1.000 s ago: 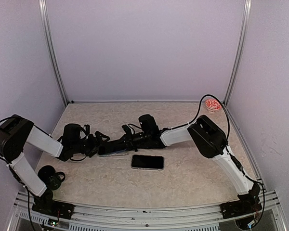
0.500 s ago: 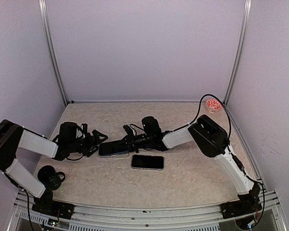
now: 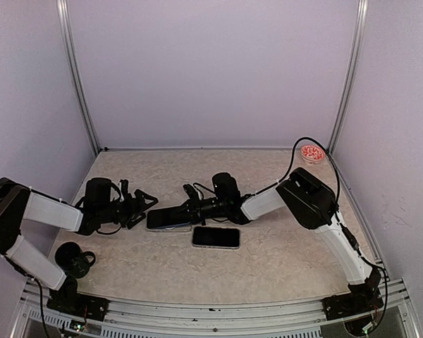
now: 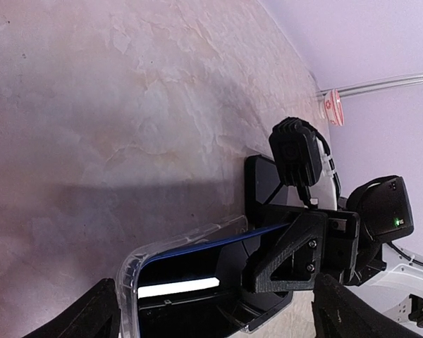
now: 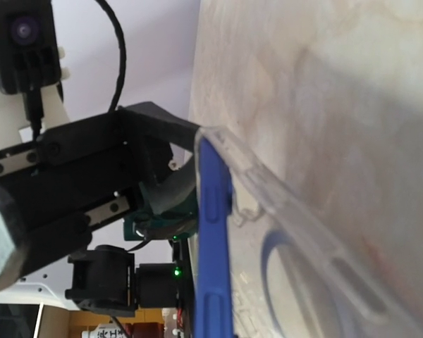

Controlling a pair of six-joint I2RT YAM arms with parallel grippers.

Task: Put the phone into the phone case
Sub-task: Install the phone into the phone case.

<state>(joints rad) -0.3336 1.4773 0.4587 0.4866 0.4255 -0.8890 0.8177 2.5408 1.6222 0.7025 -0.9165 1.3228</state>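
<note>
A clear phone case [image 3: 162, 225] lies on the table left of centre. The phone [image 3: 170, 213], blue-edged with a dark face, is tilted with its left end down in the case. My right gripper [image 3: 190, 209] is shut on the phone's right end. In the left wrist view one black right finger [image 4: 296, 250] clamps the phone [image 4: 197, 260] above the case [image 4: 129, 271]. My left gripper [image 4: 218, 317] stands open, its fingers either side of the case's near end with gaps showing. The right wrist view shows the phone's blue edge [image 5: 213, 239] against the case wall [image 5: 303, 232].
A second dark phone-shaped slab [image 3: 216, 237] lies flat just in front of the case and shows again as a dark slab [image 4: 262, 184]. A small red-and-white dish [image 3: 311, 153] sits at the back right corner. A round black object [image 3: 74, 258] rests near the left arm's base.
The right gripper, phone and case have shifted slightly to the right. The left gripper has drawn back slightly, staying open around the case's end.
</note>
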